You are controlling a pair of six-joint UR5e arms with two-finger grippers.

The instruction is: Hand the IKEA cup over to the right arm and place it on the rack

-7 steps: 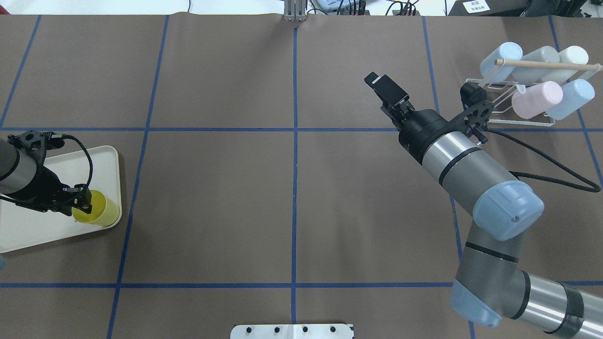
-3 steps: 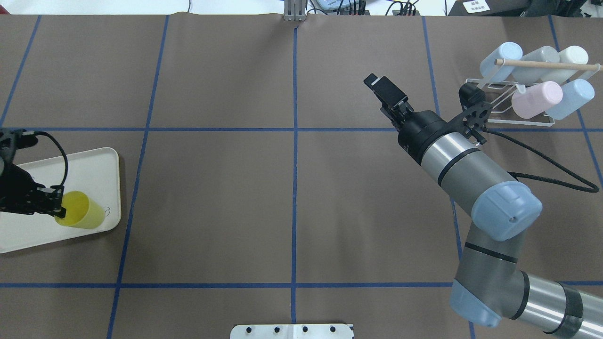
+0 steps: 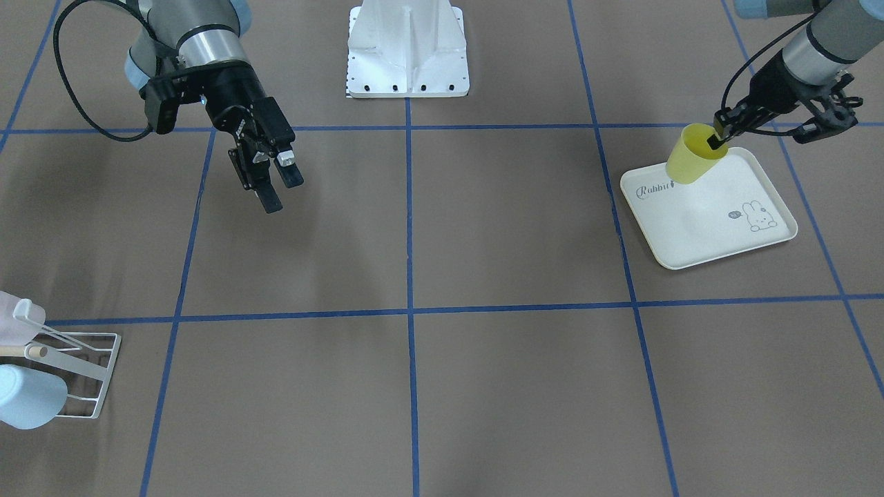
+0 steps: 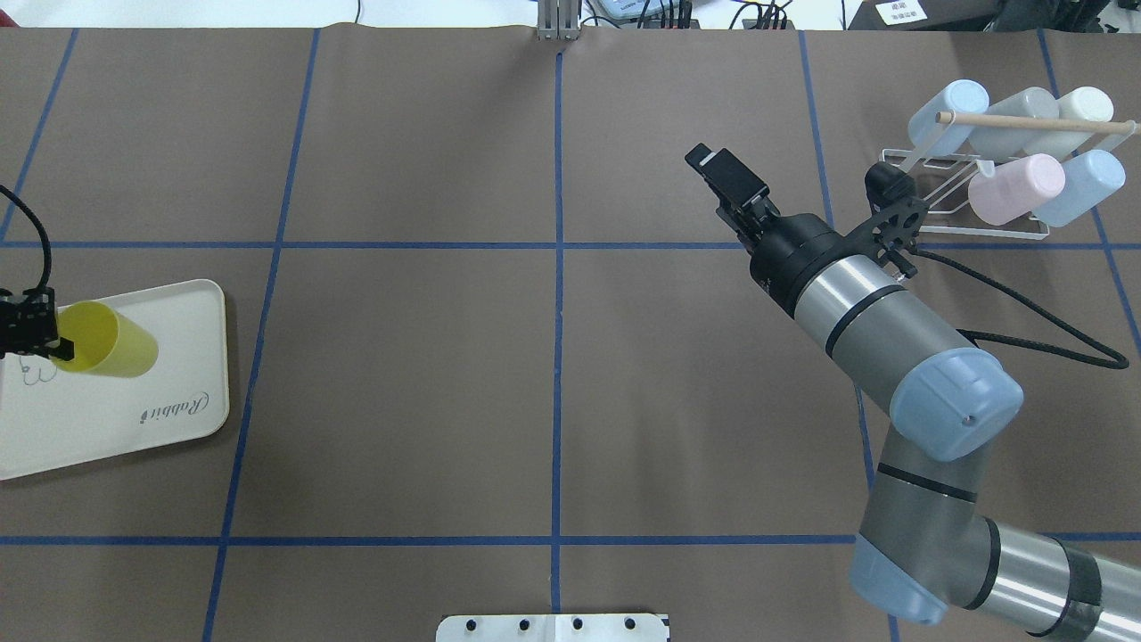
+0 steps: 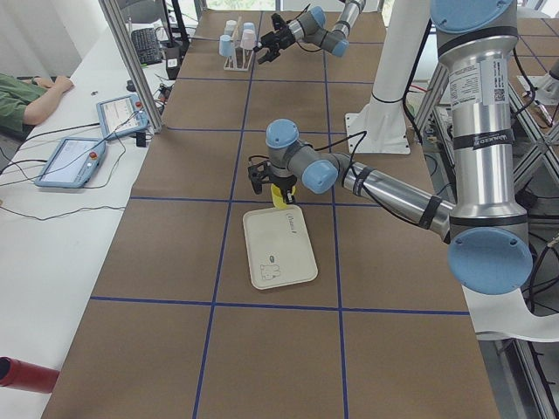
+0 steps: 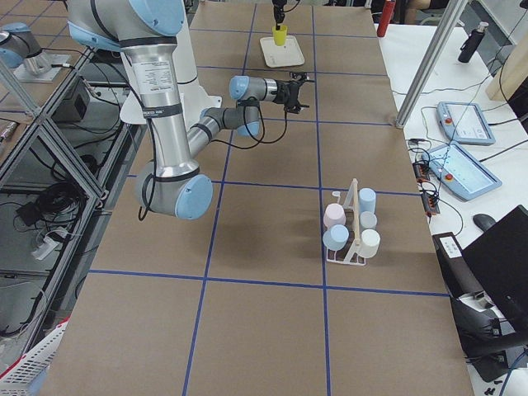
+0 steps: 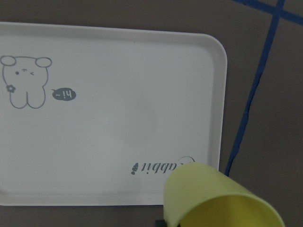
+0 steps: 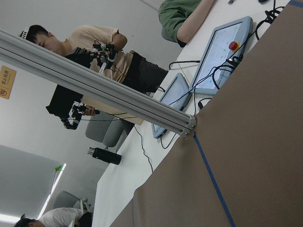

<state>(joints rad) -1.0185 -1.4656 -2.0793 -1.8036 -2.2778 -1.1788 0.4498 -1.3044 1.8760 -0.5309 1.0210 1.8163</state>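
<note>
The yellow IKEA cup (image 4: 111, 340) hangs tilted above the cream rabbit-print tray (image 4: 134, 428), its rim pinched by my left gripper (image 4: 49, 337), which is shut on it. From the front, the cup (image 3: 693, 157) sits clear of the tray (image 3: 704, 235) under the left gripper (image 3: 717, 140). The left wrist view shows the cup (image 7: 218, 198) at the bottom edge. My right gripper (image 4: 726, 175) hovers open and empty over the table right of centre, and the front view shows the right gripper (image 3: 278, 188) the same way. The white wire rack (image 4: 963, 192) stands at the far right.
Several pastel cups (image 4: 1016, 187) hang on the rack's prongs under a wooden dowel (image 4: 1034, 123). A black cable (image 4: 1043, 312) trails from the right wrist. The robot's white base (image 3: 407, 48) sits at the table's near edge. People sit at a side table (image 8: 142, 61) with tablets.
My left arm has pulled back to the left and raised the yellow cup off the tray's right corner. The right gripper has edged slightly toward me.
</note>
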